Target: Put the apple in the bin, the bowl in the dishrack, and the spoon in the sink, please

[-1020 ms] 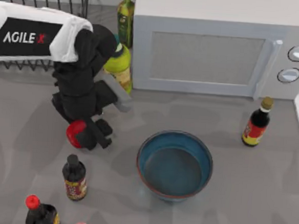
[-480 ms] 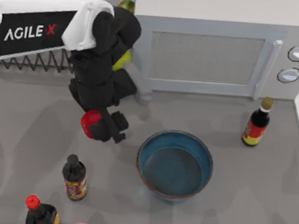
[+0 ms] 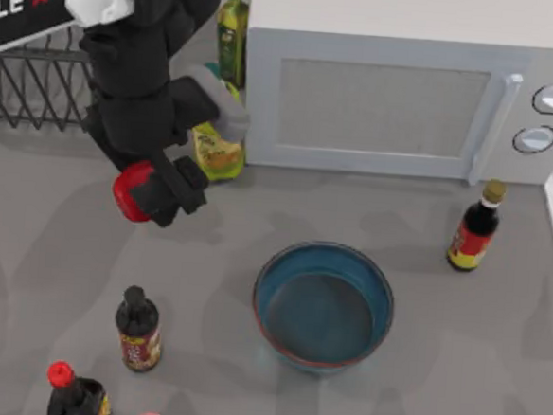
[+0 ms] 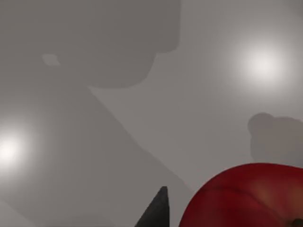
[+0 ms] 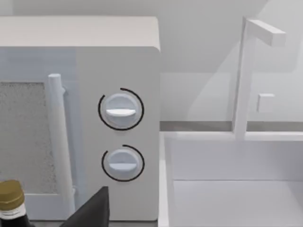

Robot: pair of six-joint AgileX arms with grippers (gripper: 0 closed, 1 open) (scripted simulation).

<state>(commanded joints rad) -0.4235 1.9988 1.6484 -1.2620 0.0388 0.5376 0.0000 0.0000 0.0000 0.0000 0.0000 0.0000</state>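
Open bench [image 3: 56, 240] lay left of and below the left pincer [image 3: 164, 192], which gripped the apple [image 3: 130, 191]. A yellow-green bottle [image 3: 216, 146] stood just behind it, against the microwave [image 3: 398, 102]. The bowl [image 3: 323, 306] sat to its lower right, and a dark bottle [image 3: 138, 329] stood below, well apart.

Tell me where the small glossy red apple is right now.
Top view, left side: the small glossy red apple sits in the left gripper, near the yellow-green bottle and dark wire dishrack.

The bowl [image 3: 323, 306] sits mid-table [image 3: 493, 375]; the microwave [image 3: 408, 93] lines the rear edge, the dishrack [image 3: 33, 91] its left, bottles crowding the front-left corner.
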